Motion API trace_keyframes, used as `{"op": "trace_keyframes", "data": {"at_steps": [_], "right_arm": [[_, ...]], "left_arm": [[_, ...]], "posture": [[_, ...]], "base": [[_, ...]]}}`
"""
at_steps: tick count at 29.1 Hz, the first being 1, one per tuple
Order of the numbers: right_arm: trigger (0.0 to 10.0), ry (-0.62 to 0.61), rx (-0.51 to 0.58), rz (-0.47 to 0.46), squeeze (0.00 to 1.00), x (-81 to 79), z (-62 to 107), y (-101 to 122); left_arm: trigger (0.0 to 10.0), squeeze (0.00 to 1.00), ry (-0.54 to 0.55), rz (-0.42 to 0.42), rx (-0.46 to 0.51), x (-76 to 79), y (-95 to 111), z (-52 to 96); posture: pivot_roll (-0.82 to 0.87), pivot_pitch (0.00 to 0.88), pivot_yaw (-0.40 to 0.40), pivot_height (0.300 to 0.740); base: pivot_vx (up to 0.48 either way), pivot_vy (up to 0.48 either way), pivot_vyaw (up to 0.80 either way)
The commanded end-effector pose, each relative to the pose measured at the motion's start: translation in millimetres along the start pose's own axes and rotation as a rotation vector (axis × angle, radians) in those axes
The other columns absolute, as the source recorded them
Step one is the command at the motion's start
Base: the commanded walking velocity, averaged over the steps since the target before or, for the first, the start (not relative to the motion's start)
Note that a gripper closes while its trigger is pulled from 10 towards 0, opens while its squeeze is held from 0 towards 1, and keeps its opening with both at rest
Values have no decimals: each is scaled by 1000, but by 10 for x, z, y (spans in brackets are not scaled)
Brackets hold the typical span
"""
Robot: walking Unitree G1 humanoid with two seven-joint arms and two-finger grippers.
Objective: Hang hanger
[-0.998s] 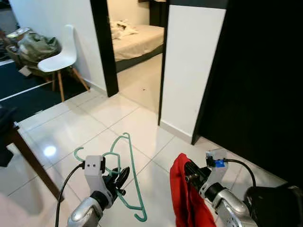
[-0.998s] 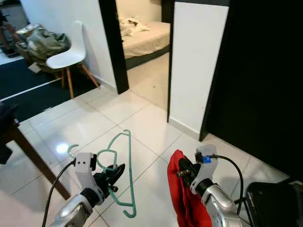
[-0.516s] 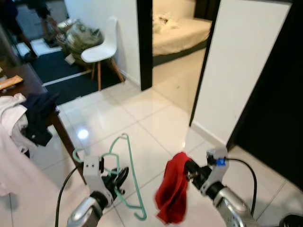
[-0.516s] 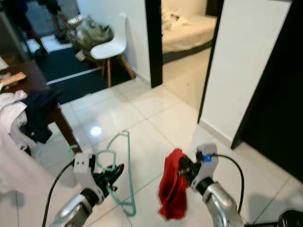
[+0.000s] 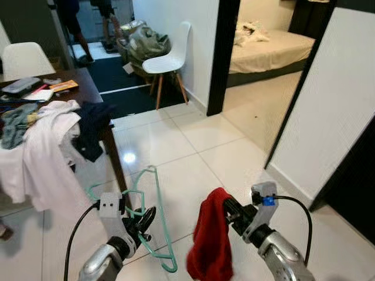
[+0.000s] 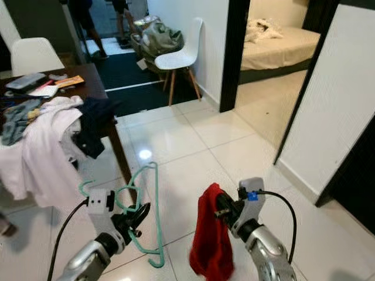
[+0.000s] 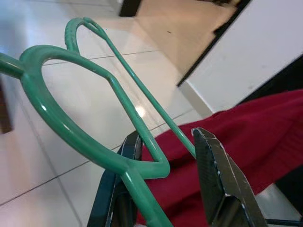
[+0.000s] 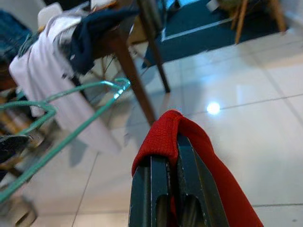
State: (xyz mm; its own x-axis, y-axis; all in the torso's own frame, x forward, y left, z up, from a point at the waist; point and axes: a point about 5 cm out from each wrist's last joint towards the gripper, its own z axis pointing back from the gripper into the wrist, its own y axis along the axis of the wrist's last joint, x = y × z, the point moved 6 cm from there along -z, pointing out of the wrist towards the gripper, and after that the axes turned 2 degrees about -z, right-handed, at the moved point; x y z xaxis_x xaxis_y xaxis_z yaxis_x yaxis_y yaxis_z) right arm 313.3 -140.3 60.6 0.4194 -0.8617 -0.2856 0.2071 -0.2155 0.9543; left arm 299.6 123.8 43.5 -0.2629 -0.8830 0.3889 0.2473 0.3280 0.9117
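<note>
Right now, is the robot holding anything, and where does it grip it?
The left gripper holds a green plastic hanger near its neck. The right gripper pinches a fold of red cloth, which hangs down.

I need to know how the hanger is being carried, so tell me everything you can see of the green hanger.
The green hanger looks like glossy plastic, with a curved hook, shaped shoulders and a straight bar. The left gripper holds it in the air above the tiled floor, its fingers either side of a kink in the frame. No garment hangs on it; the red cloth hangs beside it from the right gripper.
</note>
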Motion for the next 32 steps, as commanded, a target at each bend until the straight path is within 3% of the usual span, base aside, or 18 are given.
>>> {"op": "trace_keyframes", "data": {"at_steps": [1,32], "right_arm": [[10000,10,25,-3,0,-13,-12,55],[10000,25,33,-12,0,-30,-10,70]], "left_arm": [[10000,0,-2,6,-5,0,-16,-1],[10000,0,-3,-2,-7,-14,-19,-5]], "posture": [[-11,0,-17,740],[-9,0,-14,740]], "base": [[0,0,663],[0,0,666]]}}
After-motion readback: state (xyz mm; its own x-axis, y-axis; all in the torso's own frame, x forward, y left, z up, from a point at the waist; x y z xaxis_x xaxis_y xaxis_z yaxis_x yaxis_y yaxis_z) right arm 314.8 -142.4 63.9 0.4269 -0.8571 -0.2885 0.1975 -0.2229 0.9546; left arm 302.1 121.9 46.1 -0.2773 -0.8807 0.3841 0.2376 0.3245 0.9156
